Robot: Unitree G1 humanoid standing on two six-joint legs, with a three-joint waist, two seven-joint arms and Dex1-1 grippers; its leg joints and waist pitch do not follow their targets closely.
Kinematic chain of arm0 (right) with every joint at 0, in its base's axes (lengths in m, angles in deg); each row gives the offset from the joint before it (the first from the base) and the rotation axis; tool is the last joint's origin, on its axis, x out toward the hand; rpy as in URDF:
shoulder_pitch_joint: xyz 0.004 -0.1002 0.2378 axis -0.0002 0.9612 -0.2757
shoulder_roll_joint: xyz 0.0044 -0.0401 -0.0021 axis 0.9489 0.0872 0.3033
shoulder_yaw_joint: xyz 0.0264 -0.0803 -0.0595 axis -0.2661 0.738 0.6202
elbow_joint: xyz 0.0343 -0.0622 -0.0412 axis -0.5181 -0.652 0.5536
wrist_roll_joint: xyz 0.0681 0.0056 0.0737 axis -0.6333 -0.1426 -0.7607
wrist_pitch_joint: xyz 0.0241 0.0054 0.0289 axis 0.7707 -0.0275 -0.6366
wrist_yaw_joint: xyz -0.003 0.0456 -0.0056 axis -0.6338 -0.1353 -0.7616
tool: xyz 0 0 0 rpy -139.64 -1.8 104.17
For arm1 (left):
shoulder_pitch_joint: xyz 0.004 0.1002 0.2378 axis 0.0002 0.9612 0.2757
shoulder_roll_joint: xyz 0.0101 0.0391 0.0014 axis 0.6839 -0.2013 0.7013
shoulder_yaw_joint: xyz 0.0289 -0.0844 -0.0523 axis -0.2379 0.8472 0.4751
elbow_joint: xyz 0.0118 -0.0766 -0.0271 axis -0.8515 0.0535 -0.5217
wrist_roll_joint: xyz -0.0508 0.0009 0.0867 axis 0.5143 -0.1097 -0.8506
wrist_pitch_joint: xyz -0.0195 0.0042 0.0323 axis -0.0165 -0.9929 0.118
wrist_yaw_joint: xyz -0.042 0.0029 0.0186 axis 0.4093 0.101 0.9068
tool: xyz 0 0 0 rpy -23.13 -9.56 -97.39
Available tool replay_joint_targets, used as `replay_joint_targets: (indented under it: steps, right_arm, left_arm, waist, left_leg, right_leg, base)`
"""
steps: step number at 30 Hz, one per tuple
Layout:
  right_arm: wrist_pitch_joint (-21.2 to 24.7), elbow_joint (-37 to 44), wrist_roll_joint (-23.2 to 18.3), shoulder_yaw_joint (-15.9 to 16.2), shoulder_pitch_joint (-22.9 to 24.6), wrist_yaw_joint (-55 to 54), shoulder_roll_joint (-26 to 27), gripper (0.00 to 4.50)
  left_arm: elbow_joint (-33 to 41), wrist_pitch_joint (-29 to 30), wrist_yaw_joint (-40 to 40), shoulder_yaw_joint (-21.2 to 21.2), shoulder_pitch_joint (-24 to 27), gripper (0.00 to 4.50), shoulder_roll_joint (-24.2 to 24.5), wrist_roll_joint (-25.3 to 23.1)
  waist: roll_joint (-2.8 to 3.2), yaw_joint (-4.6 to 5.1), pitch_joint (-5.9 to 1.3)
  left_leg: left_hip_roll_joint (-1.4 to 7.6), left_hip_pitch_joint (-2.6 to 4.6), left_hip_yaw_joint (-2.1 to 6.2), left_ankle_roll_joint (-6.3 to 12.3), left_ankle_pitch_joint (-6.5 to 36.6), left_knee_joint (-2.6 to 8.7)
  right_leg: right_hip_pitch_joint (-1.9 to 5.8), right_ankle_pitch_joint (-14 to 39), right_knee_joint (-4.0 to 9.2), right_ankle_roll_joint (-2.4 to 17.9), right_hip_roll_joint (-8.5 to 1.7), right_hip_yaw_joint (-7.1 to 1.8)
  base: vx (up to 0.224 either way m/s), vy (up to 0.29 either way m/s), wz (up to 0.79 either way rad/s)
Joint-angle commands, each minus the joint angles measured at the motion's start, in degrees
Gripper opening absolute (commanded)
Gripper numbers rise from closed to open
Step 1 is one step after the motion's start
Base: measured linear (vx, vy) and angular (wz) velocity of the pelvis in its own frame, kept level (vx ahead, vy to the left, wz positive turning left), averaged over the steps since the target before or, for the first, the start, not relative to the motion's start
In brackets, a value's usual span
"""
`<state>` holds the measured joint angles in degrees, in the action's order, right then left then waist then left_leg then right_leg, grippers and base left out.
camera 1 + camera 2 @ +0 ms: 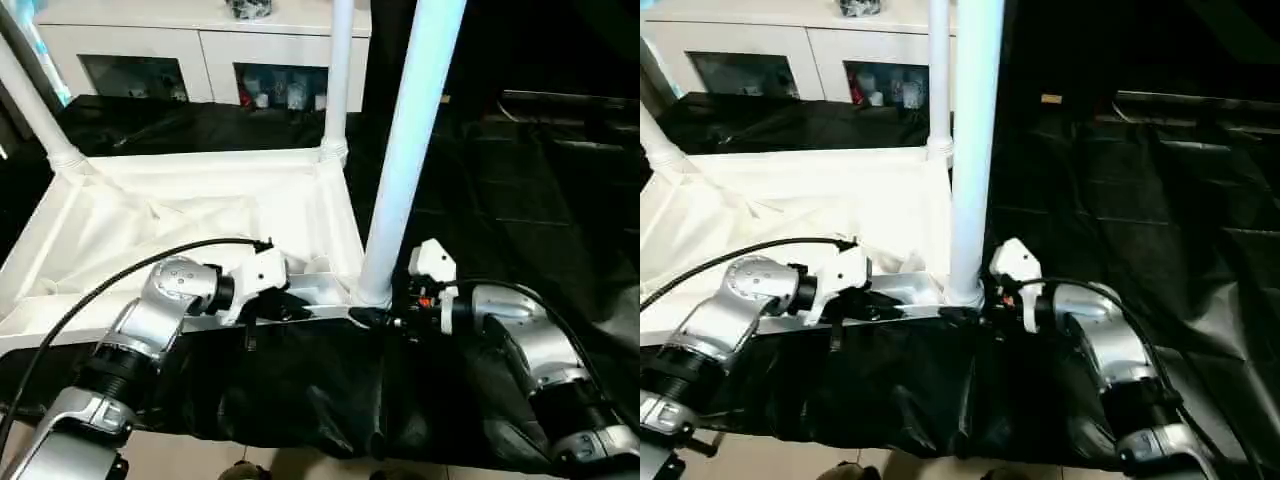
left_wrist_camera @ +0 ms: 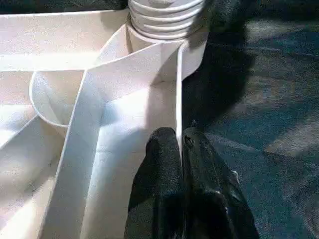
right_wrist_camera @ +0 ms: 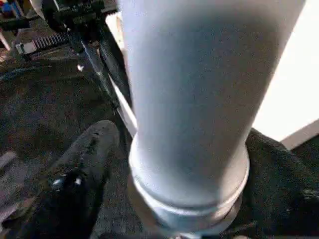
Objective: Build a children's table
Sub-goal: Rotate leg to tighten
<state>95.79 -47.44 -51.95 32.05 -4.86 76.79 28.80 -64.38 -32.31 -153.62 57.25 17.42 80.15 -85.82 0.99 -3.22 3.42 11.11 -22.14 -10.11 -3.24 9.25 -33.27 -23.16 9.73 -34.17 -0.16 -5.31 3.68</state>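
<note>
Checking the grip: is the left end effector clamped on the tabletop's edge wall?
Yes: the left end effector pinches the tabletop's thin edge wall between its fingers.

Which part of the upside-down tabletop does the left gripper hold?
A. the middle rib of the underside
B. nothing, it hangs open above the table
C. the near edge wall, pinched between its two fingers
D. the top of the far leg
C: in the left wrist view the two black fingers of the left gripper close on the thin near wall of the tabletop, just beside the corner socket holding the near leg.
</note>
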Motion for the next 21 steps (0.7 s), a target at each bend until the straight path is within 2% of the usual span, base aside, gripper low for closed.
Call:
replay_joint_targets:
  steps: [1,4,7,13,16,18,20,21]
  right_arm:
    - [-0.02,0.11,-1.35,1.93,-0.73,3.14,0.56,3.43]
    - [-0.31,-0.37,-1.3,1.94,-0.8,3.89,0.65,3.22]
    - [-0.39,-0.72,-1.21,1.97,-0.8,4.31,0.68,2.91]
    - [-0.44,-1.05,-1.0,1.59,-0.05,2.64,1.68,2.75]
    - [-2.09,-3.45,2.47,0.56,-0.02,-7.07,4.25,2.74]
    - [-2.85,-5.09,4.35,-0.02,-0.22,-12.63,5.75,2.73]
    - [-2.16,-6.96,5.24,-1.56,-0.56,-20.33,8.85,2.73]
    - [-1.58,-7.76,5.33,-2.34,-0.76,-23.59,10.36,2.73]
  left_arm:
    - [1.18,0.52,1.1,0.95,-0.42,0.0,0.91,0.66]
    - [1.06,0.45,0.78,0.71,-0.44,0.0,1.13,0.59]
    - [1.23,0.63,0.65,0.64,-0.45,0.0,1.21,0.56]
    - [0.96,1.17,1.92,0.74,-0.65,0.0,0.64,0.75]
    - [-0.99,2.78,9.79,0.86,-1.92,0.0,-2.54,-1.66]
    - [-1.92,3.87,13.36,1.05,-2.62,0.0,-4.64,-2.33]
    - [-2.87,5.07,17.72,0.84,-3.56,0.0,-8.23,-3.04]
    - [-3.36,5.51,19.7,0.66,-4.0,0.0,-9.87,-3.46]
  waist:
    - [-0.43,-0.43,-4.34]
    - [-0.19,-0.73,-4.4]
    - [-0.22,-0.82,-4.41]
    - [-0.08,-0.79,-4.3]
    - [-0.07,-0.61,-4.23]
    - [-0.06,-0.34,-4.03]
    - [-0.24,-0.25,-3.93]
    - [-0.1,-0.25,-3.9]
  left_leg:
    - [1.98,1.07,0.12,3.16,12.29,3.67]
    - [1.94,1.04,0.11,3.38,11.81,3.58]
    - [1.95,1.08,0.12,3.21,12.1,3.56]
    - [2.0,1.15,0.22,2.36,13.89,3.65]
    - [1.96,1.19,0.26,1.6,14.7,3.74]
    - [1.8,1.48,0.23,0.1,17.04,3.83]
    - [1.68,1.55,0.39,-0.4,18.27,3.97]
    - [1.74,1.7,0.42,-0.65,18.87,3.96]
  right_leg:
    - [2.7,9.14,3.07,14.92,-2.77,-2.14]
    - [2.81,7.83,2.91,15.49,-2.74,-2.06]
    - [2.87,7.97,2.88,15.66,-2.77,-2.05]
    - [2.78,9.74,3.0,15.4,-2.74,-2.06]
    - [2.68,10.29,3.09,15.27,-2.8,-2.16]
    - [2.4,14.53,3.6,14.25,-2.87,-2.22]
    - [2.42,18.03,4.01,12.93,-2.86,-2.19]
    - [2.16,19.32,4.21,12.35,-2.96,-2.25]
  base:
    - [0.0,0.0,0.0]
    - [0.0,0.0,0.0]
    - [0.0,0.0,0.0]
    - [0.0,0.0,0.0]
    - [0.0,0.0,0.0]
    - [0.0,0.0,0.0]
    - [0.0,0.0,0.0]
    - [0.0,0.0,0.0]
